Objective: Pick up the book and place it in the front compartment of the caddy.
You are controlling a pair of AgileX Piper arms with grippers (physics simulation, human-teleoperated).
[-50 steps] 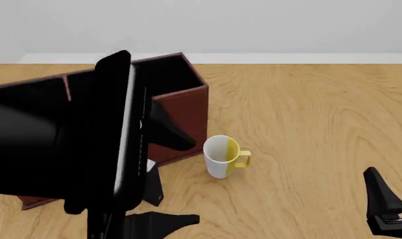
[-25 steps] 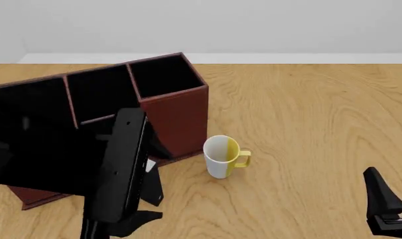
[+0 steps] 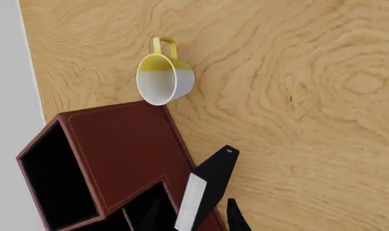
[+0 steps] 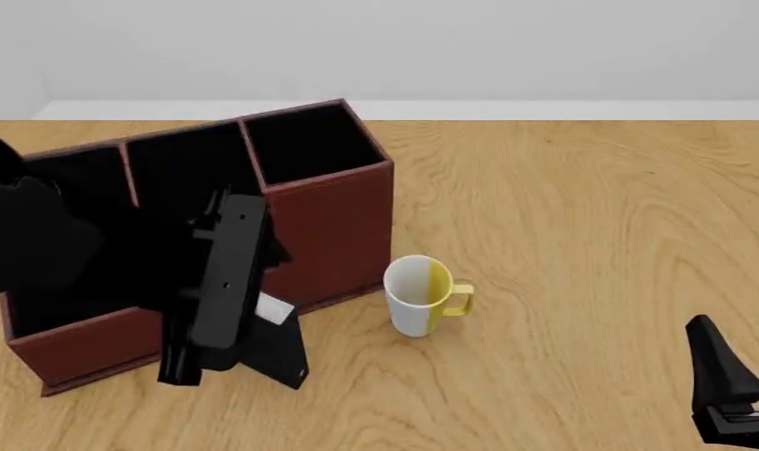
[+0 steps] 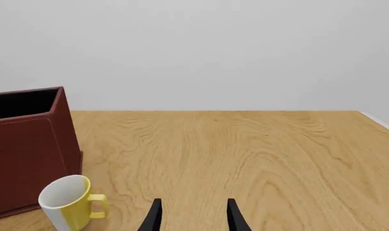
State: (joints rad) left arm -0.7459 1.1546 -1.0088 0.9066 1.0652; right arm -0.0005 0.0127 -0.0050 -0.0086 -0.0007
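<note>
Firstly, left wrist view. The small thick black hardback book (image 3: 215, 173) with white page edges stands tilted against the outer wall of the large red-brown leather-look caddy (image 3: 127, 149). The book is outside the cells. The left gripper (image 3: 191, 209) has its jaws spread, one slim black finger (image 3: 234, 217) over the bare wood and the other a dim shape over the black lining. The book lies between the two. Contact with either finger cannot be told. The caddy shows pale stitching along its edges and flat, matte walls. A round white and yellow glazed mug (image 3: 163, 82) lies on the light wooden table (image 3: 297, 96), near the caddy's corner but apart from it.

Front view. The left arm covers much of the caddy's near side. The book's lower corner rests on the table at the foot of the near wall. The mug stands upright, just beside the caddy's right corner.

Right wrist view. The right gripper (image 5: 194, 214) hovers low over the grained wood, jaws apart and holding nothing, well apart from the book.
</note>
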